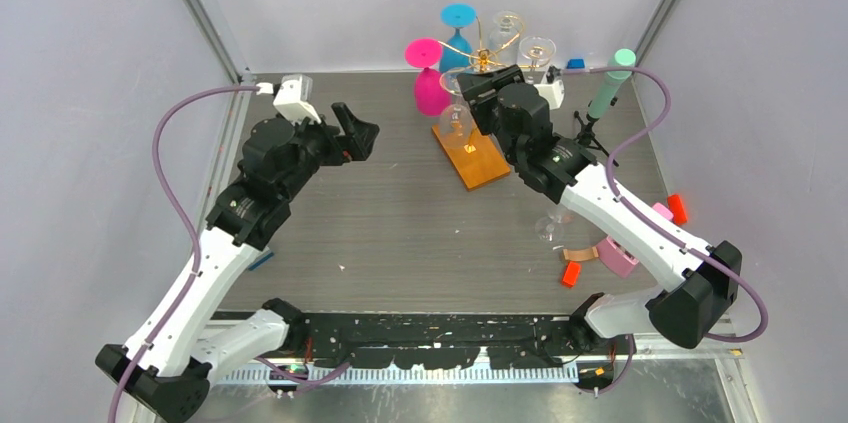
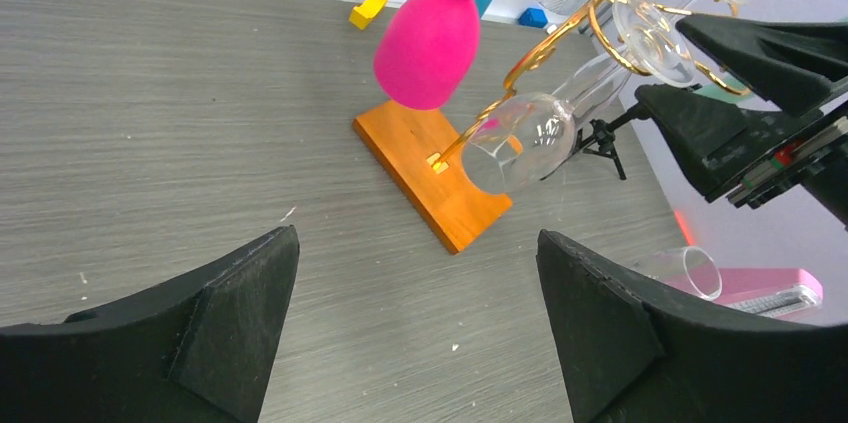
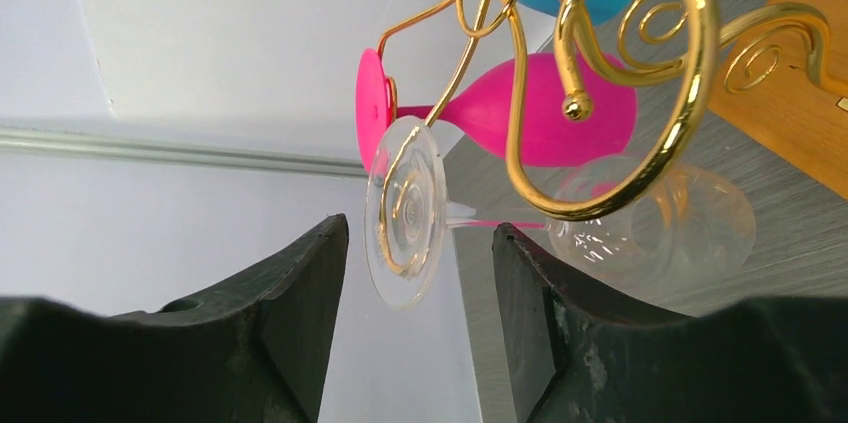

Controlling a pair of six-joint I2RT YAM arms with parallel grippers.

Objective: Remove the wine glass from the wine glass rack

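The wine glass rack [image 1: 484, 59], gold wire on an orange-brown wooden base [image 1: 472, 157], stands at the back middle. It carries a pink glass [image 1: 430, 85], a blue glass [image 1: 458, 31] and several clear ones, all upside down. My right gripper [image 1: 486, 85] is open at the rack. In the right wrist view [image 3: 420, 273] its fingers flank the foot [image 3: 405, 208] of a hanging clear wine glass, whose bowl [image 3: 660, 218] hangs under a gold scroll [image 3: 600, 73]; no contact shows. My left gripper [image 1: 356, 133] is open and empty, left of the rack, above the table [image 2: 418, 313].
A black tripod with a mint-green cylinder [image 1: 610, 83] stands right of the rack. A clear glass [image 1: 550, 228], a pink block [image 1: 615, 255] and red blocks [image 1: 678, 208] lie beside my right arm. Small yellow [image 2: 370, 5] and blue [image 2: 533, 16] blocks sit near the back wall.
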